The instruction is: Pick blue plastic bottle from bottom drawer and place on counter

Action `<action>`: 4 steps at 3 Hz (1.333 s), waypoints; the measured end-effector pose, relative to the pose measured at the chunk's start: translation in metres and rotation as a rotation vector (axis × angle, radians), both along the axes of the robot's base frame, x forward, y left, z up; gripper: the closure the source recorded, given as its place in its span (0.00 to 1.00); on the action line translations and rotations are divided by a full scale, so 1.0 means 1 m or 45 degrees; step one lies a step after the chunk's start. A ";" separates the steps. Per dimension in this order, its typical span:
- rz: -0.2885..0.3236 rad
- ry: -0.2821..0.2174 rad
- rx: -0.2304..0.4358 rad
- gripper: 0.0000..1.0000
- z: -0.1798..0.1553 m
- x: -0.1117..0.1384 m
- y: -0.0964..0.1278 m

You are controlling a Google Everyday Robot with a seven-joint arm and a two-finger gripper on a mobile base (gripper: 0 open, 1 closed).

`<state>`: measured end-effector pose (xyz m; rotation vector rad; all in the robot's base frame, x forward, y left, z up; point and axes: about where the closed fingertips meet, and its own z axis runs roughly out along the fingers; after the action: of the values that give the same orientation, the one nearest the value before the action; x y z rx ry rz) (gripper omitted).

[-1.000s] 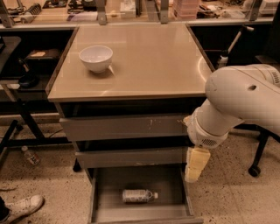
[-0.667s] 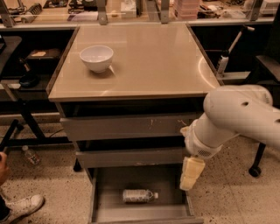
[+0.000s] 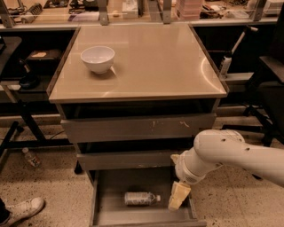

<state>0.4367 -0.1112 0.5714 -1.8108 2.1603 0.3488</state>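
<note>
The blue plastic bottle [image 3: 141, 198] lies on its side on the floor of the open bottom drawer [image 3: 111, 208], cap pointing right. My gripper [image 3: 179, 196] hangs from the white arm at the drawer's right side, just right of the bottle's cap and apart from it. The counter [image 3: 155, 62] is the glossy beige top of the grey cabinet above.
A white bowl [image 3: 97, 58] stands on the counter's left part. The two upper drawers [image 3: 137, 128] stick out a little above the bottom one. A small clear bottle [image 3: 31, 157] and a white shoe [image 3: 22, 209] lie on the floor at left. A cluttered workbench [image 3: 133, 11] runs behind.
My arm has lowered and moved left, bringing the gripper down from beside the middle drawer into the right side of the bottom drawer. The bottle has not moved.
</note>
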 end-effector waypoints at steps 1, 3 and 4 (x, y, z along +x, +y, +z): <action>0.000 0.000 0.000 0.00 0.000 0.000 0.000; 0.035 0.007 -0.039 0.00 -0.066 0.017 0.019; 0.056 -0.004 -0.079 0.00 -0.111 0.026 0.028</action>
<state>0.4628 -0.0835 0.4608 -1.8930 2.1548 0.2922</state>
